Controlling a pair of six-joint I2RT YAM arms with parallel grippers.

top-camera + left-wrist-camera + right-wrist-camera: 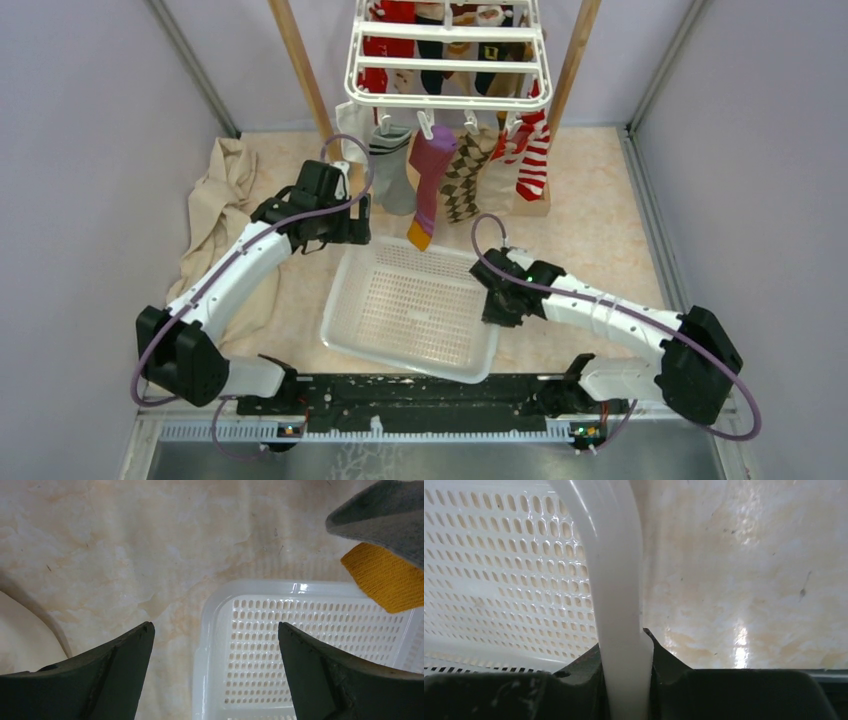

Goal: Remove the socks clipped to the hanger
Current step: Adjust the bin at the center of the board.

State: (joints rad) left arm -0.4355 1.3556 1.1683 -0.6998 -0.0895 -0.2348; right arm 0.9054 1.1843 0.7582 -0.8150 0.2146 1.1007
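At the back of the table (600, 220), the hanger (447, 60) sits between two wooden posts (300, 70), with the socks (470, 170) clipped along its near edge and more behind. They look light, soft and limp, so expect each to stretch before its clip lets go. I'd take one by the thicker cuff just under the clip and pull straight down.

Your left gripper (215, 630) has its fingers spread wide over the far left corner of the basket (340, 300), near the grey sock (385, 515) and the yellow toe (385, 580) of the magenta sock (432, 165). Your right gripper (624, 645) is pinched narrow on the basket's right rim.

The tabletop is smooth and glossy, so the basket may slide. A beige cloth (215, 215) lies on the left, and plain walls (90, 150) close in on both sides.
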